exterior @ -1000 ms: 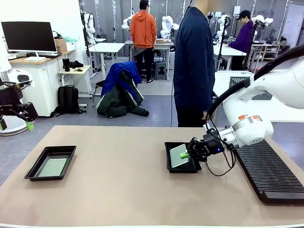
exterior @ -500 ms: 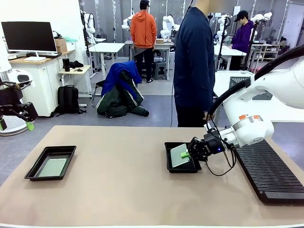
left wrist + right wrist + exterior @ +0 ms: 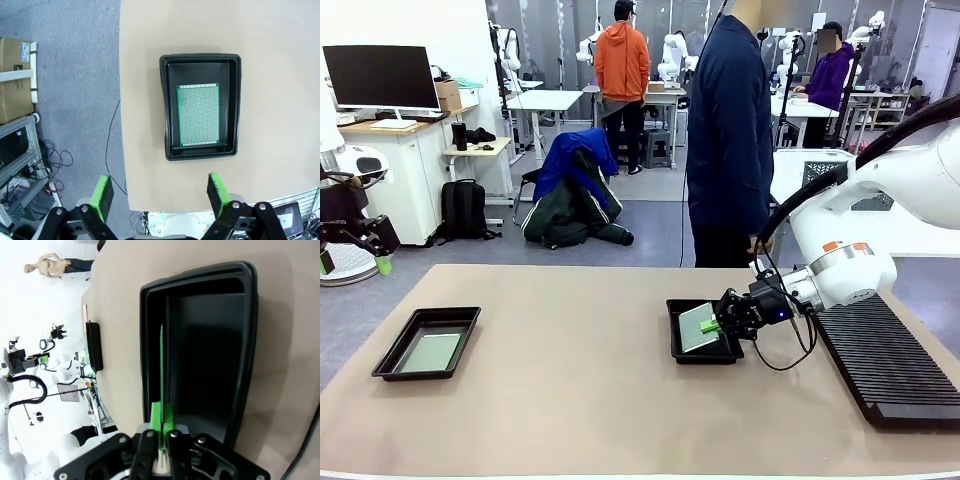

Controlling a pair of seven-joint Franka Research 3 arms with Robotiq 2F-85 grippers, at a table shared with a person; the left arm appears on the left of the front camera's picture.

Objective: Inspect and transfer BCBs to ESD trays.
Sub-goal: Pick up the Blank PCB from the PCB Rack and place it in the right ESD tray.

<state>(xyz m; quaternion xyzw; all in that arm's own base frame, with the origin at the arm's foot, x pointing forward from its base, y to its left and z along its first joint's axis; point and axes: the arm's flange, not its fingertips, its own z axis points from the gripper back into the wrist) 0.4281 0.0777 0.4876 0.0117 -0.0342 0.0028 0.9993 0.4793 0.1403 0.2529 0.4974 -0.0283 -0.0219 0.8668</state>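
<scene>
- My right pincer (image 3: 712, 325) is clamped on a long edge of a BCB (image 3: 696, 327), and I hold it tilted over the right-hand ESD tray (image 3: 701, 352), which sits right of centre on the tan counter (image 3: 580, 400).
- In the right wrist view I see that board (image 3: 161, 371) edge-on, a thin green line rising from between my green pads (image 3: 156, 416), which press on both of its faces.
- That board hangs above the black floor of the tray (image 3: 200, 340); from here I cannot tell whether its far edge touches the floor or clears it.
- The second ESD tray (image 3: 426, 343) sits at the left side of the counter, well apart from the first one.
- A second BCB (image 3: 430, 352) lies flat on that tray's floor.
- My left wrist camera looks straight down on this tray (image 3: 201, 106); the green board (image 3: 198, 114) fills most of the floor, lying lengthwise along it, with a black margin showing on each side.
- My left pincer (image 3: 163, 195) is spread wide with nothing between its green pads (image 3: 104, 194), and it hangs high above the counter edge and the grey floor.
- A long black ribbed rack (image 3: 882, 358) lies along the right side of the counter, just beside my right arm.
- A person in a dark blue jacket (image 3: 727, 130) stands at the far side of the counter, behind the right-hand tray.
</scene>
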